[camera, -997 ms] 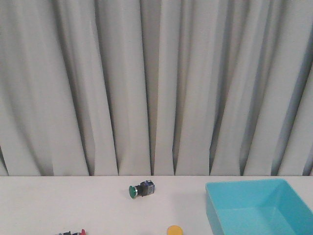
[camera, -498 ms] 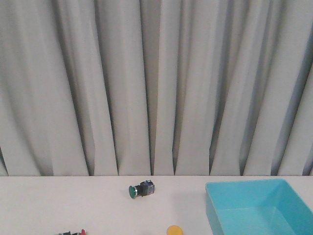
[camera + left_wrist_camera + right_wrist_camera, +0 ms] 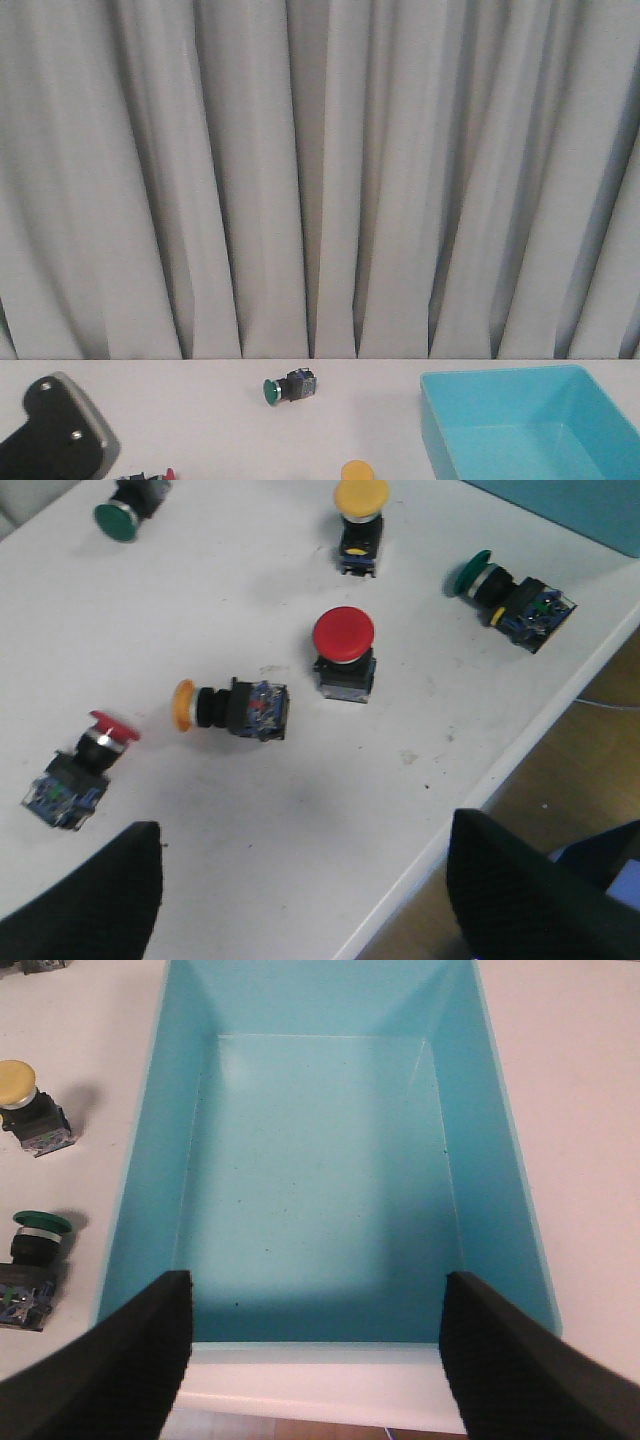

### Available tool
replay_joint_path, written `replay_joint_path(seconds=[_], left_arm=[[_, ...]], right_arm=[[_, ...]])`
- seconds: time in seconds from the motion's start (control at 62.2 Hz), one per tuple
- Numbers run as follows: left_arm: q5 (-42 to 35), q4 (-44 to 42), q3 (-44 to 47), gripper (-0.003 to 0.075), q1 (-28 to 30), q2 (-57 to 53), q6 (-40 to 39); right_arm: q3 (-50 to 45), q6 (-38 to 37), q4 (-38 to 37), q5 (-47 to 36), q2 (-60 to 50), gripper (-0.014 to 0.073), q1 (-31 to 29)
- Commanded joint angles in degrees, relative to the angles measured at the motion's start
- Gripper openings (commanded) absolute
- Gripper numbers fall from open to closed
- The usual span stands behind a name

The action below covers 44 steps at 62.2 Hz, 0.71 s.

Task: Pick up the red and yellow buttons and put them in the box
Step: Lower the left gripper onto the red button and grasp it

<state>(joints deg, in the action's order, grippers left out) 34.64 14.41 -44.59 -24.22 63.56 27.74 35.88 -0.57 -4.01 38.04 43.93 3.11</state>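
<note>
Front view: part of my left arm [image 3: 55,435] rises at the near left corner of the white worktop [image 3: 200,420]; its end effector is out of this frame. A green-capped button [image 3: 290,386] lies on its side toward the far edge, near the middle. The yellow cap [image 3: 356,470] of a button shows at the near edge, and a sliver of a red cap [image 3: 168,473] shows beside my arm. The turquoise box [image 3: 530,420] sits at the right side.

Left wrist view: my left end effector [image 3: 300,900] hangs above the worktop with its fingers [image 3: 85,900] spread wide, holding nothing and touching nothing. Beyond them stands the red domed button [image 3: 344,650], upright on its dark body. The yellow button [image 3: 360,515] stands upright farther off, close to the box corner [image 3: 570,510]. An orange-capped button [image 3: 235,707] lies on its side just beside the red one, a smaller red-capped button [image 3: 80,770] lies tilted nearby, and another green-capped button [image 3: 510,590] lies close to the worktop's edge.

Right wrist view: my right end effector [image 3: 310,1360] hovers over the box's near wall, fingers [image 3: 520,1360] wide apart and empty. The box interior [image 3: 320,1180] is bare. Outside one wall stands a yellow-capped button [image 3: 28,1105] and a green one [image 3: 32,1260] lies on its side.
</note>
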Motion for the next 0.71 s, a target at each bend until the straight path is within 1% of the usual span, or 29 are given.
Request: replay_joint_path(seconds=[0.0,0.305,0.466,0.691], left_arm=[[-4.06,4.21,-4.23,0.0561,-1.92,4.94,2.98],[-5.23,3.63,-14.74,0.0561,-6.65,22.12,4.55],[-4.62,3.46,-20.08,0.0561,-7.21,29.39,5.53],[-1.81,3.46,-26.30,0.0561,-7.21,38.21,5.83]], right_arm=[[1.99,0.57,-0.43,-3.38,0.13,0.0520,-0.34],[1.99,0.57,-0.43,-3.38,0.13,0.0520,-0.34],[1.99,0.57,-0.43,-3.38,0.13,0.0520,-0.34],[1.99,0.57,-0.43,-3.38,0.13,0.0520,-0.34]])
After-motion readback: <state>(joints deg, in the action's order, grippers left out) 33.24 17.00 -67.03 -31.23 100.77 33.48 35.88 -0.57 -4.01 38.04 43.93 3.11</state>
